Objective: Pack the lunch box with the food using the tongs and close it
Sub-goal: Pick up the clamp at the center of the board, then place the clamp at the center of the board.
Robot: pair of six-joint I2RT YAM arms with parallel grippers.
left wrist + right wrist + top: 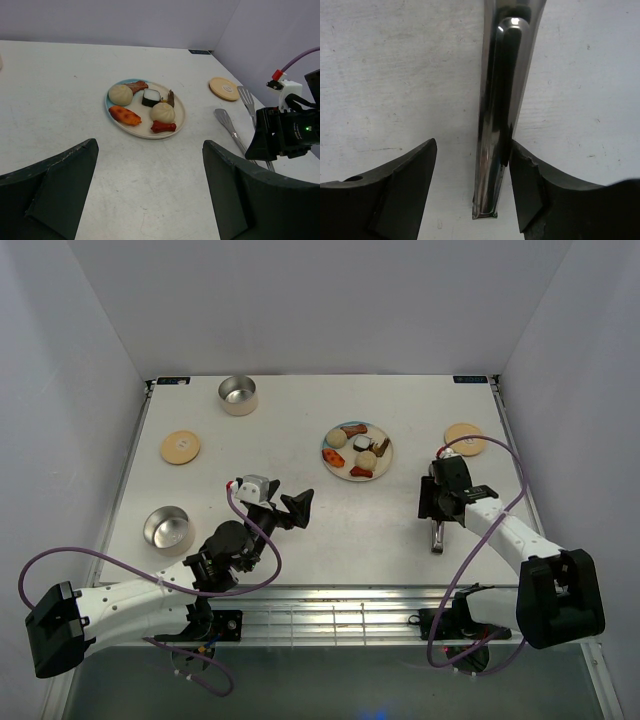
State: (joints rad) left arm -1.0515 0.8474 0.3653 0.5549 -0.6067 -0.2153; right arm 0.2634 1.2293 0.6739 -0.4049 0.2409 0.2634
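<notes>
Slim silver-grey metal tongs (500,125) lie flat on the white bench (380,75), off-centre between the right arm's open black fingers (400,195), so closing may skid them aside; left fingers (55,185) gape empty.

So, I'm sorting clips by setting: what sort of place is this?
Probably a robot lab booth: bare pale walls enclose a white table, with two arms mounted at its near edge.
</notes>
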